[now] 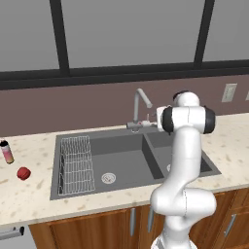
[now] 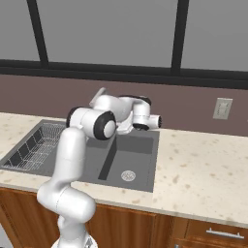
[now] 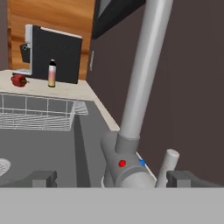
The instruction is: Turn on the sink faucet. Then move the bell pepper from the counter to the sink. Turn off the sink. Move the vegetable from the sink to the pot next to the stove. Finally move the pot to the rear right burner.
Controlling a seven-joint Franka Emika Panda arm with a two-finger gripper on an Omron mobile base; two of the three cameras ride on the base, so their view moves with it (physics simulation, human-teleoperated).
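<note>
We saw the beige speckled worktop (image 1: 29, 194) running under a wide window, with wooden cabinets (image 1: 97, 228) below it and a brown wall behind. Set into the worktop was the dark grey double sink (image 1: 126, 160), its left basin holding a wire rack (image 1: 77, 165) and a round silver drain (image 1: 108, 178); a second drain (image 2: 128, 175) lay in the other basin. Our white arm (image 1: 182, 160) rose in front of the sink and bent forward over the right basin, reaching toward the back edge. There stood the faucet (image 1: 141, 109), a tall slim grey tap with an angled spout, and from the hand camera its column (image 3: 142, 74) rose right in front of us, with the base (image 3: 124, 168) bearing a red dot and a blue dot and a short lever (image 3: 168, 164) just beside it. Our claw (image 3: 111, 178) was spread wide, one fingertip on each side of the faucet base, gripping nothing. Far to the left on the worktop, well apart from the sink, sat the small red pepper (image 1: 23, 173), and near it behind stood a slim pink-and-tan bottle (image 1: 6, 151) with a dark cap. A wall socket (image 1: 229, 93) showed at the right.
</note>
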